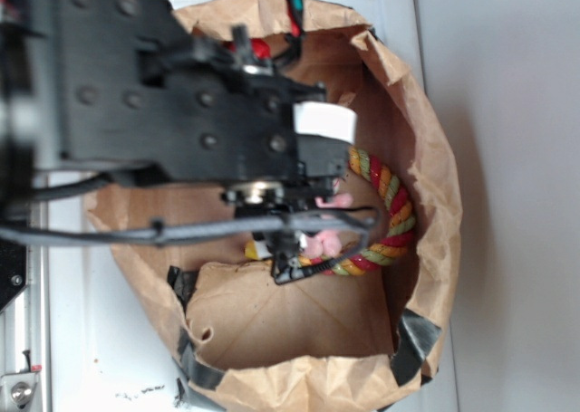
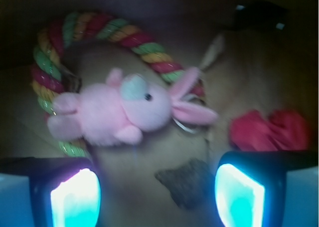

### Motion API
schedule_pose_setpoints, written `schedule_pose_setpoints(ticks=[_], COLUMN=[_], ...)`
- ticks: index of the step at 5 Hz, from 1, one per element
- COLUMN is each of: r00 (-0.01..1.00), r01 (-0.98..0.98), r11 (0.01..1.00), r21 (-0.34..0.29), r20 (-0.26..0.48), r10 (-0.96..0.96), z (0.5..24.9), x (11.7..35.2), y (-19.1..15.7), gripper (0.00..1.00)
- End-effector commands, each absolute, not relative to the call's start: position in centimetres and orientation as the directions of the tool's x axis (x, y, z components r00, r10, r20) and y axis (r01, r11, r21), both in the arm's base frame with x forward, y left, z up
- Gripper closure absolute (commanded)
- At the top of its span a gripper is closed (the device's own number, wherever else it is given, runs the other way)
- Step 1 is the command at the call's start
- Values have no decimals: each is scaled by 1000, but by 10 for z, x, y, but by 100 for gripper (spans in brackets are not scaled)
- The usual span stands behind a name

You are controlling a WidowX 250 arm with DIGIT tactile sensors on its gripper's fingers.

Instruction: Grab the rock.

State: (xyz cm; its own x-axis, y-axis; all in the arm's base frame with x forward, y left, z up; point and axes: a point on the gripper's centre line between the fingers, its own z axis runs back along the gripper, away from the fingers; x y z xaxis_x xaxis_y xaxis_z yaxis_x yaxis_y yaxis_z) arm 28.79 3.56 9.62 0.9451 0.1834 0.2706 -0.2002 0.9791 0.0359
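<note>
In the wrist view the rock [image 2: 187, 183], a small dark grey-brown rough stone, lies on the brown paper floor of the bag. It sits between my gripper's [image 2: 157, 197] two glowing fingertips, closer to the right one, touching neither. The gripper is open, its pads [image 2: 75, 199] wide apart. In the exterior view the black arm hangs over the paper bag [image 1: 417, 140] and hides the rock; the gripper [image 1: 283, 253] reaches down inside.
A pink plush bunny [image 2: 122, 110] lies just beyond the rock, on a red, yellow and green rope ring [image 2: 50, 67]. A red crumpled paper wad [image 2: 269, 129] sits just beyond the right finger. The bag's tall paper walls [image 1: 272, 321] surround everything.
</note>
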Motion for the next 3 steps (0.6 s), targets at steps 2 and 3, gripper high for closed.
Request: schedule_pose_setpoints(ticks=[2, 3], r00=[924, 924], r01=[-199, -188], r11=[979, 981], r21=[34, 48], r20=[339, 348], r10=[175, 159], z=[88, 87], x=[294, 285], y=[52, 53], gripper=[0, 0])
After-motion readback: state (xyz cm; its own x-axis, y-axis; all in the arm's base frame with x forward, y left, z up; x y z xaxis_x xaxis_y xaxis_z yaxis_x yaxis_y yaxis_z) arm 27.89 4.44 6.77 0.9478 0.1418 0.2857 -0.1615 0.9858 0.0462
